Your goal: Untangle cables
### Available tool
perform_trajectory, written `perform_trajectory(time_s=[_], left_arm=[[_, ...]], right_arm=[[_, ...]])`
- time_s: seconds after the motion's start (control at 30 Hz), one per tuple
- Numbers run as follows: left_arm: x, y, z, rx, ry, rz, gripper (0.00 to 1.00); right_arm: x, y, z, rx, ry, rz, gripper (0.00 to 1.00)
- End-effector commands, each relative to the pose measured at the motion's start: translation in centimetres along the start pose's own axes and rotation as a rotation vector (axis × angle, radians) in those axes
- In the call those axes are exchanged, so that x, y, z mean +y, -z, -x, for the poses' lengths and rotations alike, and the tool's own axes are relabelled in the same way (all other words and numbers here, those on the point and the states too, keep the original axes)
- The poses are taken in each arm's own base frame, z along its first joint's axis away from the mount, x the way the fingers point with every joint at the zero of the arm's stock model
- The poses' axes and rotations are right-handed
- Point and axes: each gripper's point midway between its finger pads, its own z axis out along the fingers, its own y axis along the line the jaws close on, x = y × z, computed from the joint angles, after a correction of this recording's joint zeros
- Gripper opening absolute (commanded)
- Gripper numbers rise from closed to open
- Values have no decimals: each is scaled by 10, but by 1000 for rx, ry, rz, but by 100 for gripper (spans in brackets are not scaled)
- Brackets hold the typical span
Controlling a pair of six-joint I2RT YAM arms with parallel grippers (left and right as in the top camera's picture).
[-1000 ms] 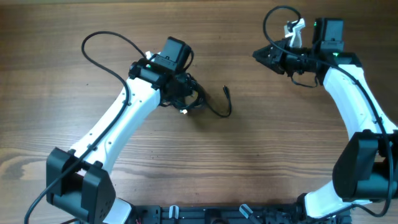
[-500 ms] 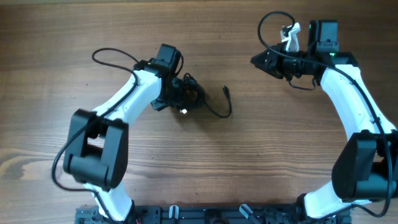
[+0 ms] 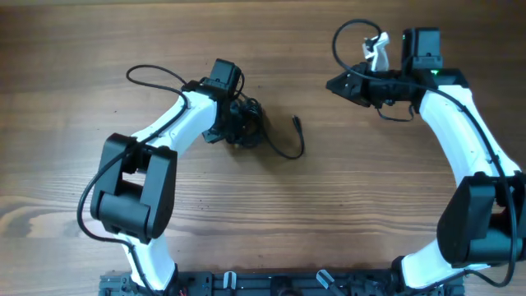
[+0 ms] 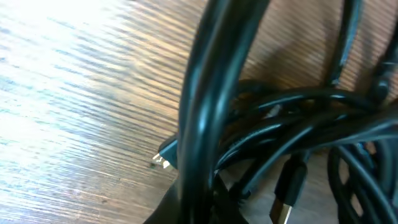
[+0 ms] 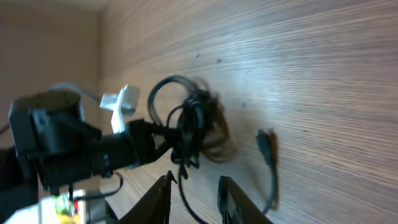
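Clearly, the untangling was only at its start. Nearest to the robot's side, at about eleven o'clock from the centre of the worktop (image 3: 370, 205), the cables (image 3: 256, 115) lay as one dark knot of loops. The left tool (image 3: 238, 135) was pushed into this knot with its fingers pressed together. In the left wrist view a cord rose directly in front of the camera, so probably a strand was caught between them, but I could not tell this for sure. One loose strand (image 3: 288, 153) left the knot toward four o'clock, curved back, and ended in a plug (image 3: 297, 123) at about three o'clock from the knot, apart from it. Farthest away, at one o'clock, the right tool (image 3: 335, 82) hovered well apart from the cables, its two fingers spread with nothing between them.

As I judge it, no cord was separated completely. Only that one strand was partly free, and the others had yet to be pulled out one after another.

Counted: one knot, one loose strand, two tools. In the left wrist view two more ends showed inside the knot, a flat plug end (image 4: 287, 186) and a small silver tip (image 4: 163, 160). The number of cords in the knot could not be counted.
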Motion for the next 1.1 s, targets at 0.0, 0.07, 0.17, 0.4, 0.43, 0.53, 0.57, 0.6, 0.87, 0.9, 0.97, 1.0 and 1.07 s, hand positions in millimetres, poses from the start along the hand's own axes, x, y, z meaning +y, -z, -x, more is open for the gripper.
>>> perform_trajectory(time_s=[0.0,0.07,0.17,0.4,0.43,0.53,0.57,0.6,0.87,0.9,0.97,1.0,1.07], left_arm=[[-47,68,13,-61,-192,-249,4],[-68,108,5,-78,-311,-398,4],[-77,154,-2,-144,-423,-499,4],[-93,207,17,-357,-506,-593,4],[-95,209,21,-378,-506,-596,4],[-89,209,35,-441,-481,-532,4],[-86,208,38,-452,-471,-514,4],[-84,208,41,-462,-465,-499,4],[-84,207,41,-453,-437,-505,4],[-84,208,41,-445,-408,-512,4],[-84,207,41,-430,-355,-523,4],[-84,207,40,-424,-336,-526,4],[-84,207,40,-414,-308,-531,4]], right_arm=[[48,-4,-10,36,173,157,27],[73,-6,-14,38,241,210,27],[102,0,-13,13,281,240,27],[141,10,-19,-12,282,291,27],[144,10,-21,-8,291,296,27],[151,3,-27,1,295,288,29],[148,1,-25,-12,291,264,30],[145,0,-22,-29,291,236,32],[144,0,-1,-126,206,131,39],[147,-3,1,-139,200,128,39],[155,-5,9,-191,172,124,40],[155,-6,12,-207,152,115,40],[154,-10,12,-212,113,101,40]])
